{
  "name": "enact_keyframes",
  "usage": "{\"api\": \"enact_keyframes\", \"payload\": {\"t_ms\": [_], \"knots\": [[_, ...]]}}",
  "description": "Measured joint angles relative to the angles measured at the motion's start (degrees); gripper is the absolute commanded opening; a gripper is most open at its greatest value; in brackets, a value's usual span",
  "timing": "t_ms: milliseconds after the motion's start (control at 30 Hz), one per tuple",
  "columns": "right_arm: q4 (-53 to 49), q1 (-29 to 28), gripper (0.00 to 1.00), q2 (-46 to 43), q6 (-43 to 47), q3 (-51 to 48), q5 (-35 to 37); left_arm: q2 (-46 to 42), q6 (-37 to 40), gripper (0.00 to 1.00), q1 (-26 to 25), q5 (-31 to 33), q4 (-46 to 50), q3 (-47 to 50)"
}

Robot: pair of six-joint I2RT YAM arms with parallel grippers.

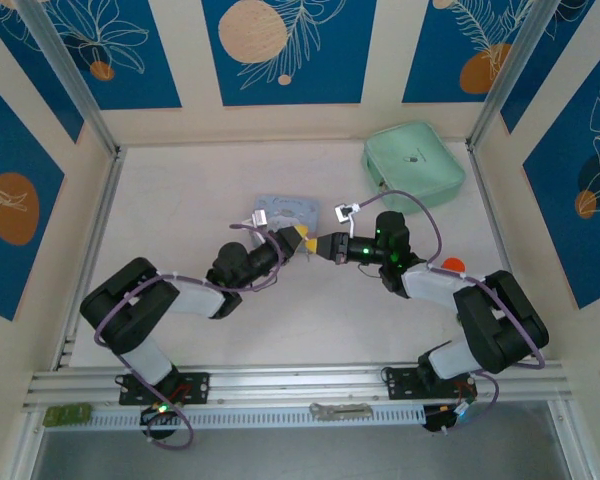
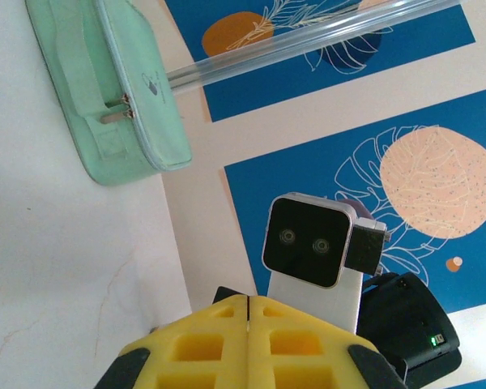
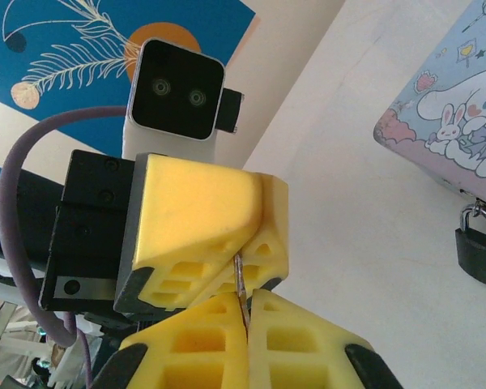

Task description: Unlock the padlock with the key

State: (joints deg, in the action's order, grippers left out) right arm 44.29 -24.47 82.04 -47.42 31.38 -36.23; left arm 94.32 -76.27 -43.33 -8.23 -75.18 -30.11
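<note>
Silvery key [image 3: 240, 285] between right jaws

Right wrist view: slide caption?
Right gripper pinches the key, tip meeting the shut left gripper; padlock by the tin box.

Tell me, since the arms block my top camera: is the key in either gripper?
Observer: Yes. A thin key sits in the seam of the right gripper, whose jaws are shut.
Operator: And the left gripper?
Observer: The left gripper has its jaws shut too, tip to tip with the right. The key's upper end reaches it, but I cannot tell if it grips.
Operator: Where is the padlock?
Observer: The padlock sits at the edge of the cartoon tin, apart from both grippers. Its shackle looks closed.
</note>
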Motion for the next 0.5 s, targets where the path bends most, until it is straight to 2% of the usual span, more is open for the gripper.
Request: {"api": "enact_keyframes", "payload": {"t_ms": [100, 133, 267, 500], "knots": [[-0.37, 0.63, 0.0, 0.0, 0.55, 0.0, -0.63, -0.02, -0.04, 0.62, -0.09, -0.04, -0.83, 0.61], [-1.01, 1.25, 0.0, -0.04, 1.11, 0.0, -0.63, -0.09, 0.02, 0.7, 0.0, -0.04, -0.68, 1.03], [-7.04, 2.95, 0.0, -0.76, 4.98, 0.02, -0.59, -3.28, 2.49, 0.74, 1.73, -0.68, 4.39, 3.65], [-20.41, 3.17, 0.0, -3.63, 12.7, 1.11, 0.11, -16.06, 15.58, 0.67, 5.6, 0.61, 28.79, 4.7]]}}
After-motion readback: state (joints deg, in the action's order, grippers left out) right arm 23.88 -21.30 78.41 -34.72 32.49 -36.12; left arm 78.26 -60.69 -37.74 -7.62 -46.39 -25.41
